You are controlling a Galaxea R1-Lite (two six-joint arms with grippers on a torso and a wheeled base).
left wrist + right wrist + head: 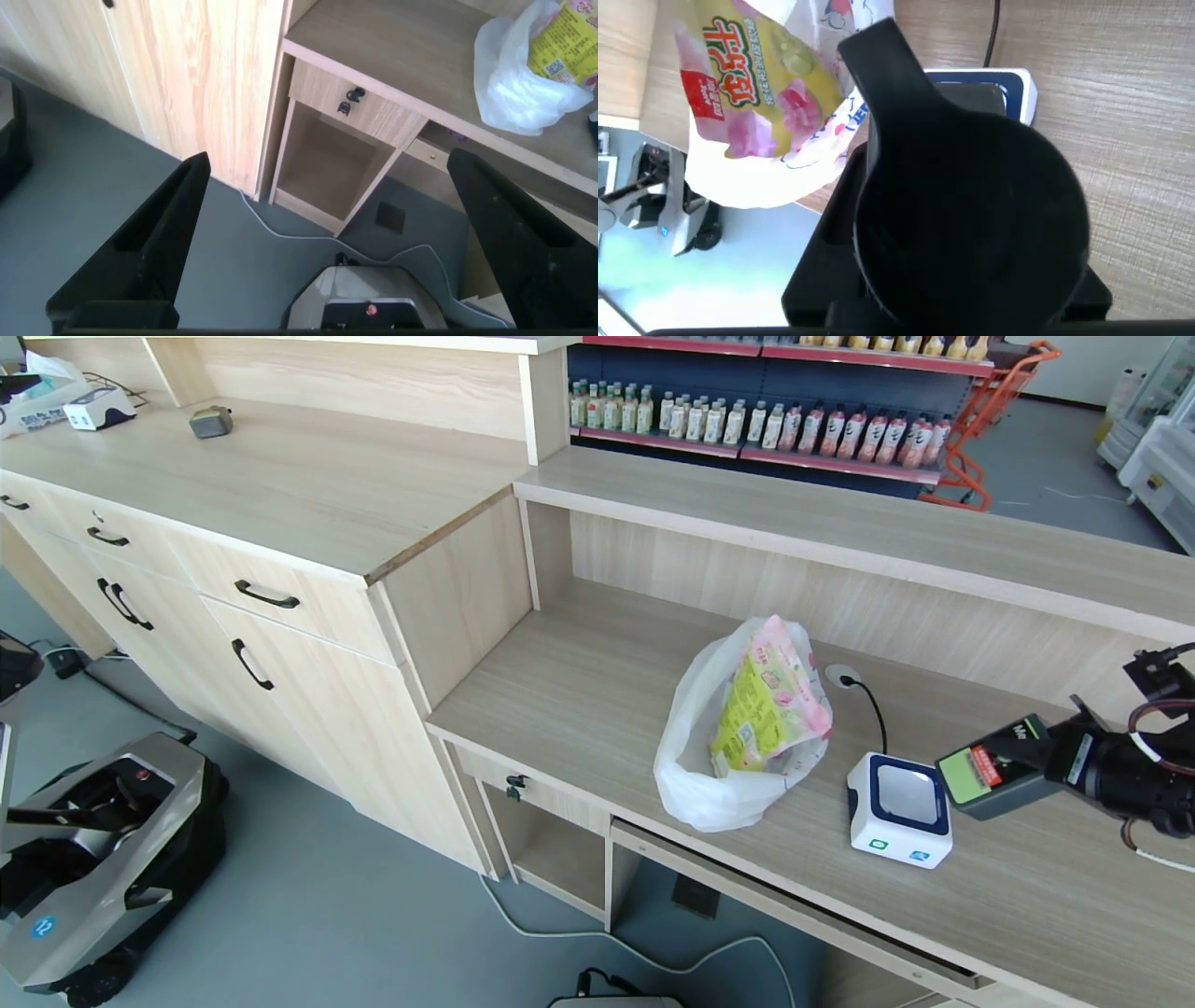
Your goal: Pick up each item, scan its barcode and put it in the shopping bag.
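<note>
Now the right end effector (1053, 761) clamps a dark box (994, 773) just right of the scanner (899, 807), while the left end effector (327, 238) hangs spread apart.

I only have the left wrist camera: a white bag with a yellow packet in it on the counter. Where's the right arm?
Observer: The right gripper holds a dark box with a green and red label, over the counter.
Operator: Is a scanner near it?
Observer: Yes, a white scanner stands on the counter between the bag and that box.
Operator: Plugged in?
Observer: A black cable runs from it to a round port in the counter.
</note>
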